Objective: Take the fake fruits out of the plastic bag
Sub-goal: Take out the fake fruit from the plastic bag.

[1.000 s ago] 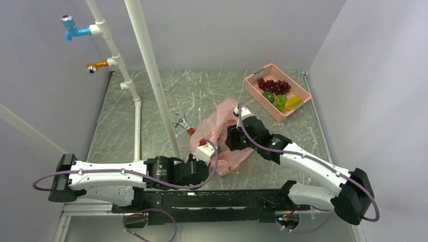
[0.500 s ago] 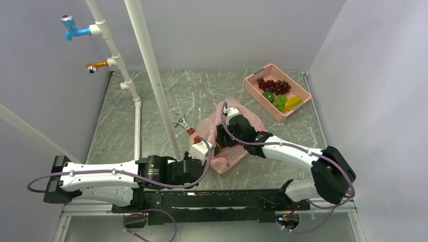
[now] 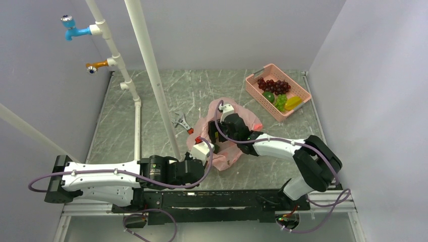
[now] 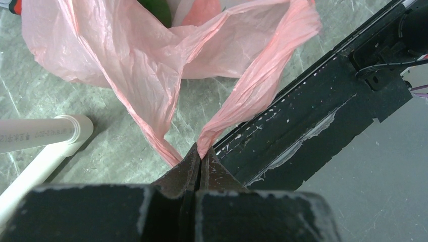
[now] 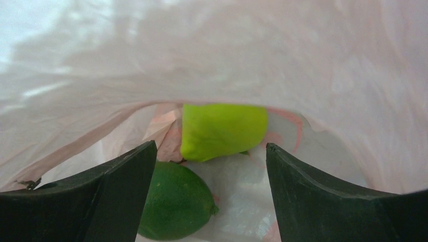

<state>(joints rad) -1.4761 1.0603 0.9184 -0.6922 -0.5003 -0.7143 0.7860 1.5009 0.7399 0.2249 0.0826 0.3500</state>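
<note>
My left claw [image 4: 201, 160] clamps the plastic bag [image 4: 151, 55] by its handles; my right claw [image 5: 210, 148], spread wide inside, faces a yellow-green fruit [image 5: 222, 128] and a dark green fruit [image 5: 174, 201].

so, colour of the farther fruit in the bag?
Bright yellow-green; the fruit shows best in the right wrist view.

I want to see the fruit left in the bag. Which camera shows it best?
Right wrist: a yellow-green fruit and a dark green fruit lie inside the pink plastic bag. Left wrist shows a green sliver; the top view, a bit of the dark green fruit.
</note>
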